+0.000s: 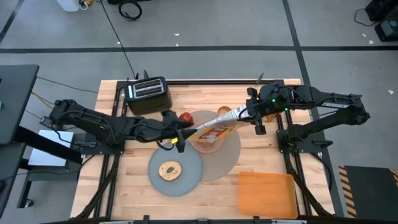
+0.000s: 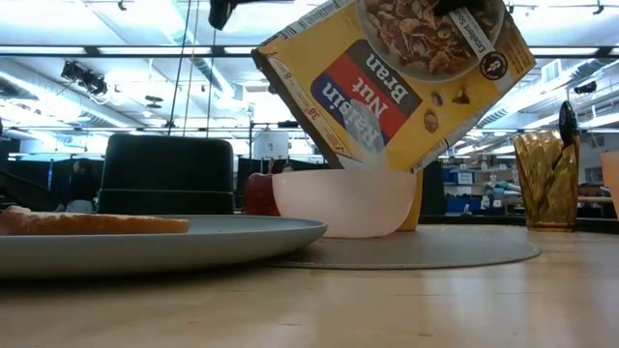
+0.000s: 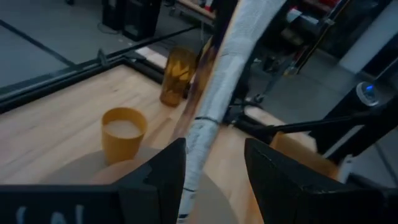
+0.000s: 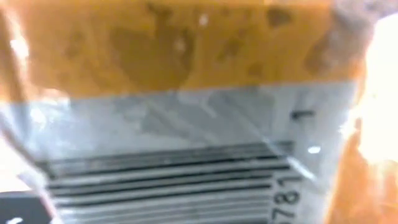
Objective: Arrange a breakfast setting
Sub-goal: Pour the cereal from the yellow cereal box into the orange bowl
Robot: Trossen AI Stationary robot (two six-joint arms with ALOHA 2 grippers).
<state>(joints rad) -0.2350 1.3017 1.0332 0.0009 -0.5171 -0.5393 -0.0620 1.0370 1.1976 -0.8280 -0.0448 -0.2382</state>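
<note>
One gripper holds a tilted cereal box (image 1: 214,127) over the pink bowl (image 2: 343,201) on the taupe mat (image 1: 227,155) at the bench's centre. The left gripper (image 1: 180,132) nears its lower end, the right gripper (image 1: 249,114) clamps its upper. Pouring seems underway; next, close the left gripper on the box. Only the low view shows the box's lower corner at the bowl's rim.

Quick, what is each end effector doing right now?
Left end effector: part open beside the lower end of the tilted cereal box.
Right end effector: closed on the same box's upper end.
</note>
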